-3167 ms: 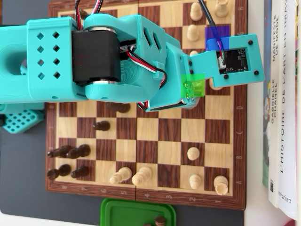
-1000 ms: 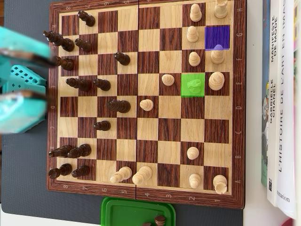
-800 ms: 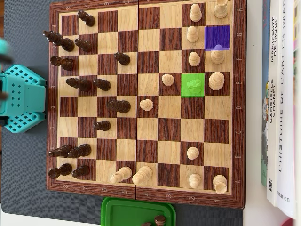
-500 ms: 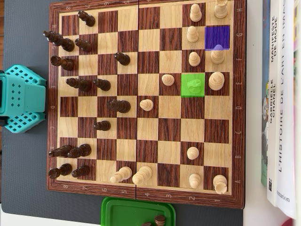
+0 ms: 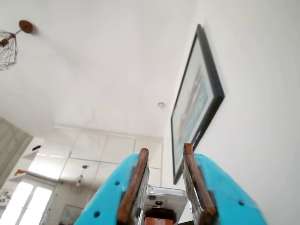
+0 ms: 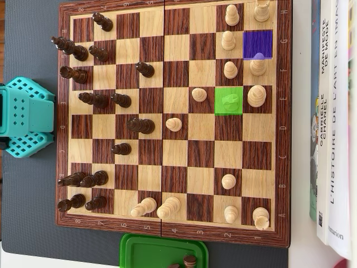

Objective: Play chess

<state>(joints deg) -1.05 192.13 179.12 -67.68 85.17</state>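
Turquoise claw slightly parted, empty; green tray cut off below.

Books right of board, framed picture, ceiling lamp

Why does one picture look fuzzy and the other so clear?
In the wrist view the tool sits close to the lens and looks soft, and the picture frame is blurred; in the overhead view the chessboard is sharp and evenly lit.
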